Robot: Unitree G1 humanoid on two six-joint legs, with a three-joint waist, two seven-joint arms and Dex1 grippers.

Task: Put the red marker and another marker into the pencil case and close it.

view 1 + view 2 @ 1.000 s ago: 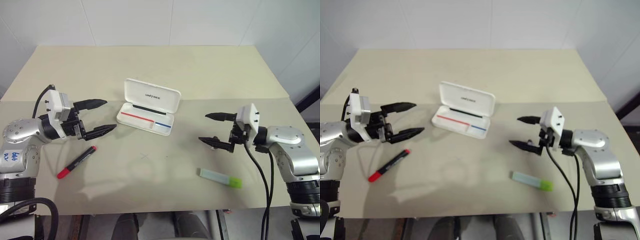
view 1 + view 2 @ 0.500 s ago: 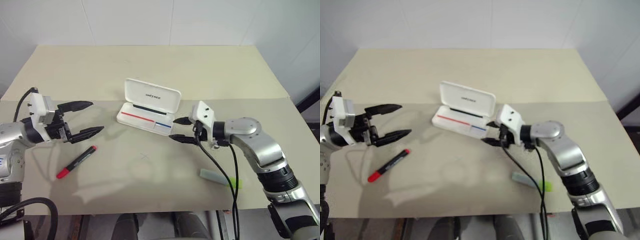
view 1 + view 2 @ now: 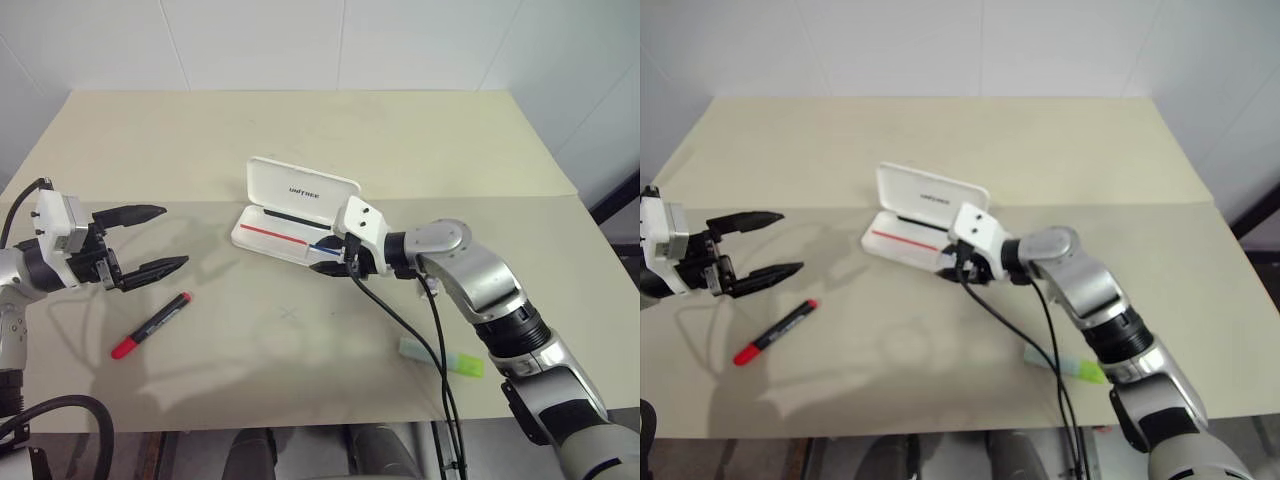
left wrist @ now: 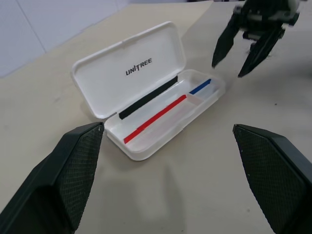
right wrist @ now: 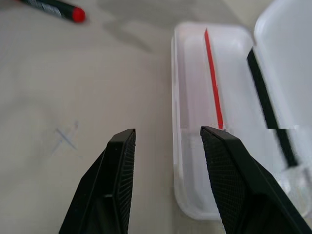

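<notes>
Markers both out on the table, pencil case lying open.

Nothing is packed yet, by my reading: the pencil case (image 3: 296, 222) sits mid-table with its lid up and tray bare, the red marker (image 3: 152, 325) lies toward the left part of the near edge, and the green-capped highlighter (image 3: 441, 356) rests toward the right part of that edge, partly behind the right arm's cable. The right hand (image 3: 331, 256) hangs at the case's right end, fingers (image 5: 119, 165) partly spread, one over the tray rim, holding nothing. The left hand (image 3: 150, 240) hovers wide and empty above the red marker. Both pick-ups and the closing remain. The table (image 3: 300, 130) is plain beige, otherwise bare, against white panelled walls.
</notes>
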